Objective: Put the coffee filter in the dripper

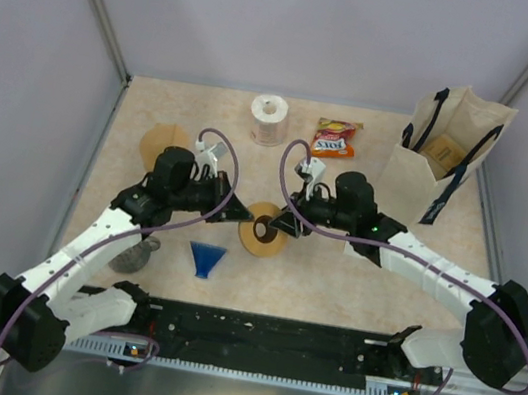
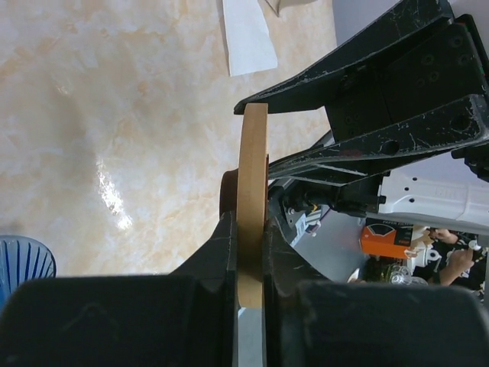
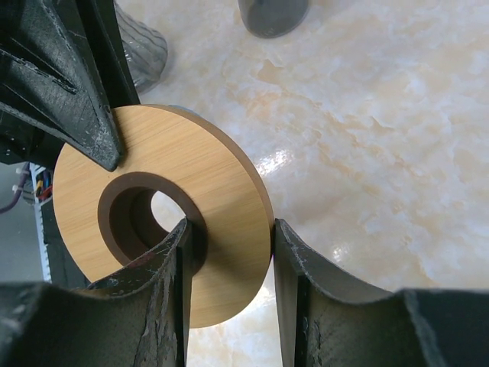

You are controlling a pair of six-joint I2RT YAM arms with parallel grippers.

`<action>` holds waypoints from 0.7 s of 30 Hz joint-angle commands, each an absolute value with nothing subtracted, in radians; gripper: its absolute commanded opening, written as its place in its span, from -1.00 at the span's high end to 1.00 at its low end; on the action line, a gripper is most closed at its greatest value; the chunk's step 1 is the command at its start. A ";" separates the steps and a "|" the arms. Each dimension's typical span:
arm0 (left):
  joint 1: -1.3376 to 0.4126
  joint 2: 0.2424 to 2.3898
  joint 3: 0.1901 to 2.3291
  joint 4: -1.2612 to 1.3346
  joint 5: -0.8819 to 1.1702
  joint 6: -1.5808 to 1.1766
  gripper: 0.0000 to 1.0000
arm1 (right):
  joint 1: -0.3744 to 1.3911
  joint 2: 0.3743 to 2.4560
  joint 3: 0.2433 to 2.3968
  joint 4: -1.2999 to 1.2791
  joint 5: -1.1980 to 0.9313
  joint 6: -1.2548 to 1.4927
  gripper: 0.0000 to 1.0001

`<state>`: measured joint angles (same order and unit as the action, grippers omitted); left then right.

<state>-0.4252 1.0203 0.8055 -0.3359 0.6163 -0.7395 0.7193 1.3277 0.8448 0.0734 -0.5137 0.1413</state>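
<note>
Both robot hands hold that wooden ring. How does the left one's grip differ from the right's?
The left end effector pinches the wooden ring across its flat faces at the rim; the right end effector has one finger through the hole, the other outside the rim. The left one's camera sees the ring edge-on; the right one's sees it face-on. Both are black and closed on the same ring.
</note>
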 commanded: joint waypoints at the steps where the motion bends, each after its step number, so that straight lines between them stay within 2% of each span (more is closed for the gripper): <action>1: -0.428 0.988 0.804 -0.347 0.556 -0.729 1.00 | 0.727 1.269 0.862 0.156 -0.494 0.147 0.55; 2: -0.428 0.985 0.804 -0.356 0.542 -0.729 1.00 | 0.727 1.261 0.864 0.149 -0.480 0.155 0.17; 3: -0.428 0.979 0.807 -0.363 0.537 -0.727 1.00 | 0.726 1.250 0.864 0.141 -0.462 0.155 -0.29; 4: -0.428 0.973 0.811 -0.383 0.525 -0.727 1.00 | 0.727 1.241 0.859 0.135 -0.437 0.159 -0.57; 5: -0.428 0.962 0.819 -0.411 0.497 -0.726 1.00 | 0.727 1.226 0.853 0.130 -0.407 0.164 -0.97; 9: -0.425 0.879 0.834 -0.573 0.370 -0.733 1.00 | 0.727 1.163 0.810 0.135 -0.295 0.167 -0.98; 13: -0.423 0.740 0.810 -0.695 0.120 -0.819 1.00 | 0.726 1.109 0.769 0.150 -0.194 0.176 -0.98; 21: -0.422 0.523 0.867 -1.017 -0.254 -1.041 1.00 | 0.712 1.095 0.768 0.155 -0.138 0.161 -0.98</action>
<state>-0.4252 0.5854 0.8097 -0.8280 -0.0078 -0.8829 0.7216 1.1141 0.7597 0.1066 -0.1932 0.1600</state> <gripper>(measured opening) 0.176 0.987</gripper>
